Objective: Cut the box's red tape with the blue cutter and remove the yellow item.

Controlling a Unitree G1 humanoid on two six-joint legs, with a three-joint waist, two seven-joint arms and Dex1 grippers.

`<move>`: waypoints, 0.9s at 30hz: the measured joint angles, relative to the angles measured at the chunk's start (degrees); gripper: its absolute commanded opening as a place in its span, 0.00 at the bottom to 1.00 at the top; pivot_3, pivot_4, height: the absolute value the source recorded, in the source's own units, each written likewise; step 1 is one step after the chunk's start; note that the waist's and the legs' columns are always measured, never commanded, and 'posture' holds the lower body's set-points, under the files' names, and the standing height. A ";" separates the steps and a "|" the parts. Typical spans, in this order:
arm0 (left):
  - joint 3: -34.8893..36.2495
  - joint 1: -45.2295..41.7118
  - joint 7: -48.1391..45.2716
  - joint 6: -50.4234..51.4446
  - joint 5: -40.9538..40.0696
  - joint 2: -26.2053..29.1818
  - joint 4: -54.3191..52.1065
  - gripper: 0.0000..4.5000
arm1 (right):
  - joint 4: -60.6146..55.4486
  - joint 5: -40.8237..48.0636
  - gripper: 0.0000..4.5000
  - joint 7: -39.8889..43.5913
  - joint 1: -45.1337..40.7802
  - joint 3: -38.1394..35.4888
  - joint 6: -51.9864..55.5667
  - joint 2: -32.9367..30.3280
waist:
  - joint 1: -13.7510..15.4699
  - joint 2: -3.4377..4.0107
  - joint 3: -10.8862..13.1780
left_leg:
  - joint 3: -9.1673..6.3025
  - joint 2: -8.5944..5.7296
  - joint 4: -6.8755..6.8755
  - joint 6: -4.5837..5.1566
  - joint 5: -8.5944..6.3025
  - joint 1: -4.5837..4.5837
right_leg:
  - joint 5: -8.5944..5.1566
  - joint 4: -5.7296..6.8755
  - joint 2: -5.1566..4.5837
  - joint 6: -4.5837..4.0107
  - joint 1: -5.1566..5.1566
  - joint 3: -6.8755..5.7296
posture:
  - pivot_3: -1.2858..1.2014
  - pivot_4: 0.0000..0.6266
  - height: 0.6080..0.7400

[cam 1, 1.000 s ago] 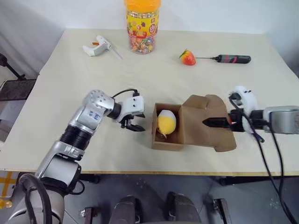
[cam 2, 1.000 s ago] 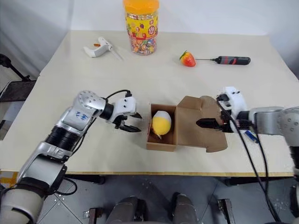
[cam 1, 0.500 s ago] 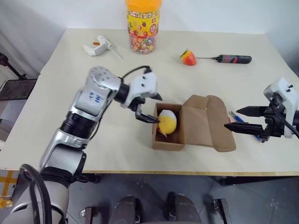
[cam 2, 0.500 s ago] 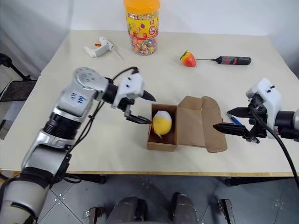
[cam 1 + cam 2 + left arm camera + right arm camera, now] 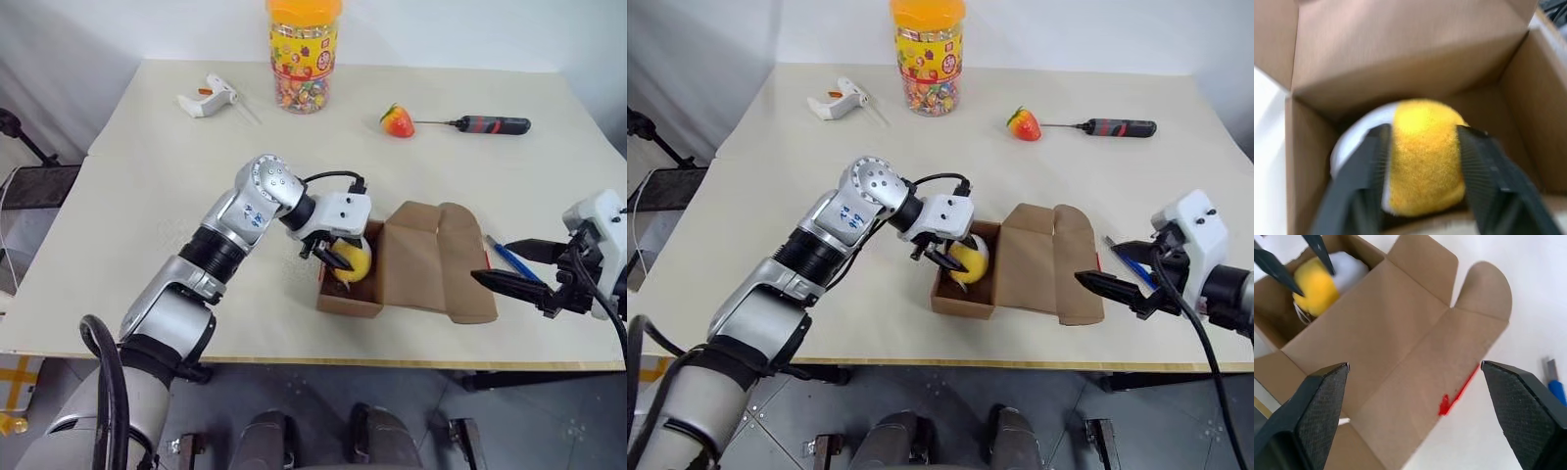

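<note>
The box stands open near the table's front edge, its lid flap folded flat to the right. A torn strip of red tape clings to the flap's edge. Inside the box sits the yellow item, fuzzy, with white behind it. My left gripper reaches into the box, and its fingers press on both sides of the yellow item. My right gripper hovers open just right of the flap, holding nothing. The blue cutter lies on the table beside the flap, under the right gripper.
At the back of the table stand an orange-lidded candy jar, a white pistol-shaped tool, a strawberry and a black-and-red screwdriver. The table's front edge runs just below the box.
My left gripper swung right into the box and closed around the yellow item. My right gripper pulled back off the flap to the right, staying open.
</note>
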 measured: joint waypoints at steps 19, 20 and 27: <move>17.74 -4.56 12.34 16.45 -11.04 -1.00 -3.74 0.00 | 2.28 -2.75 1.00 10.92 -1.46 0.00 -11.42 -0.50 | 0.08 -0.01 0.00 | 0.01 -0.03 0.02 0.01 0.01 0.04 | 0.01 0.05 0.00 0.01 0.00 0.03 | 0.52 0.24 1.00; 17.91 -5.19 14.48 16.77 -10.39 0.30 -3.74 0.00 | 2.40 -4.05 1.00 13.00 -1.17 0.00 -14.74 0.44 | 0.01 -0.01 0.00 | 0.02 -0.03 0.00 0.01 0.01 0.08 | 0.01 0.06 0.00 0.02 0.02 0.03 | 0.52 0.24 1.00; 19.13 -5.79 26.46 20.29 -3.65 10.32 -1.32 0.00 | 8.52 -10.81 1.00 24.51 -2.92 2.56 -31.99 3.28 | -0.66 -0.01 0.01 | 0.08 -0.05 -0.02 0.01 0.01 0.14 | 0.01 0.11 0.00 0.02 0.03 0.05 | 0.52 0.24 1.00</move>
